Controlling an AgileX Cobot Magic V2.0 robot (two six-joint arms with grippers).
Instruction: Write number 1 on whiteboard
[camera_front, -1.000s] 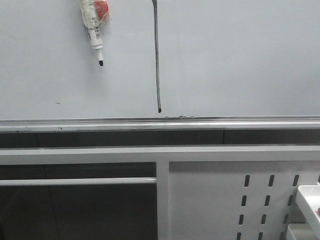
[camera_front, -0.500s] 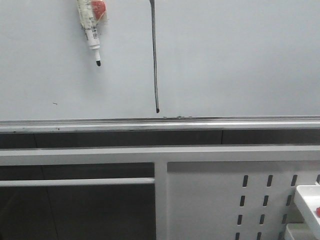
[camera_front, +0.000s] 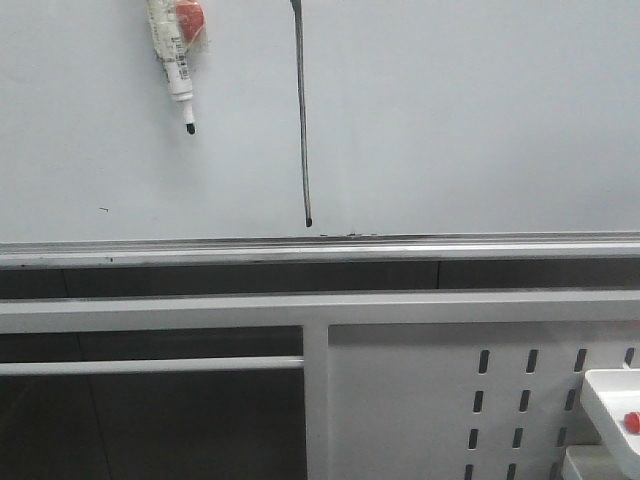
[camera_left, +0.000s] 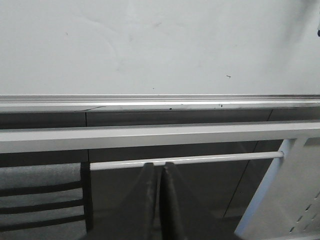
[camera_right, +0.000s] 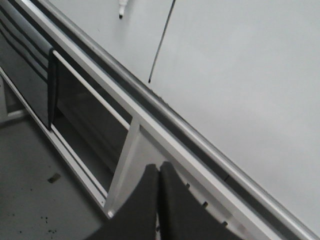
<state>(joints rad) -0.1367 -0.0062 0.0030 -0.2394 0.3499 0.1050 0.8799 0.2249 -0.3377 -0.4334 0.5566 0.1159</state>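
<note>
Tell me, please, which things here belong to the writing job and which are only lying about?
Belong to the job:
- the whiteboard
- the number 1, drawn on it
- the marker

Only lying about:
- the slotted white panel
- the tiny black dash

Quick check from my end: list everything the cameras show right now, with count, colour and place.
whiteboard: one, pale grey-white, fills the upper front view, silver rail along its lower edge.
number 1: one, black, near-vertical line on the board, ending just above the rail.
marker: one, white with black tip, on the board beside the line.
slotted panel: one, white, below the board.
left gripper: dark fingers together, empty.
right gripper: dark fingers together, empty.
</note>
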